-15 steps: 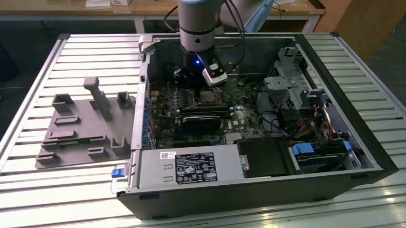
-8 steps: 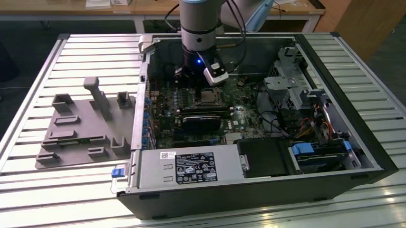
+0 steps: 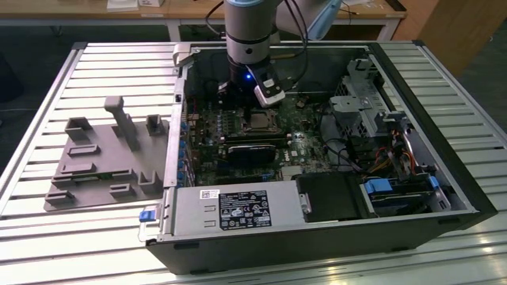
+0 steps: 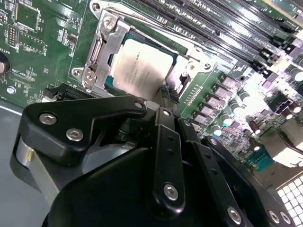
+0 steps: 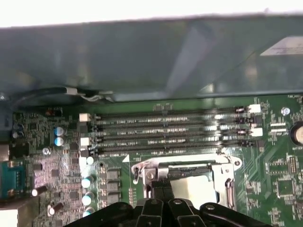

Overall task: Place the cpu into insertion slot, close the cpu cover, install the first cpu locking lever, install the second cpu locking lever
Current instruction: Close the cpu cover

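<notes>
Slatted metal table [image 3: 95, 237] carries one open computer case [image 3: 317, 237] lying on its side. One grey moulded fixture [image 3: 95, 166] rests beside it, toward the exterior view's left. One robot arm [image 3: 249, 29] reaches down into the case over the green circuit board [image 4: 28, 56].

One cpu [image 4: 142, 66] sits in the one insertion slot [image 3: 257, 122], near the middle of the board. The slot is just beside four long black memory slots [image 5: 165, 125], which run along the board edge nearest the case wall. The chip's pale metal top shows through the window of the one cpu cover [image 4: 105, 45]. That cover lies flat over the chip, so placing and closing look done. Bright metal rods run along the frame's sides, but I cannot tell whether either locking lever is latched.

One gripper [image 4: 164, 98] is at the socket's edge. Its two fingers [image 5: 154, 191] are pressed together with nothing visible between them. I cannot tell whether the tips touch the frame or hang just above it.

The chip is probably very light, thin and stiff, with a smooth top that would slip under a pad. Its hidden underside is likely fragile, so the opposite side edges are the place to hold it. The cover looks like thin, springy sheet metal on a hinge, best pushed at its free edge rather than gripped.
</notes>
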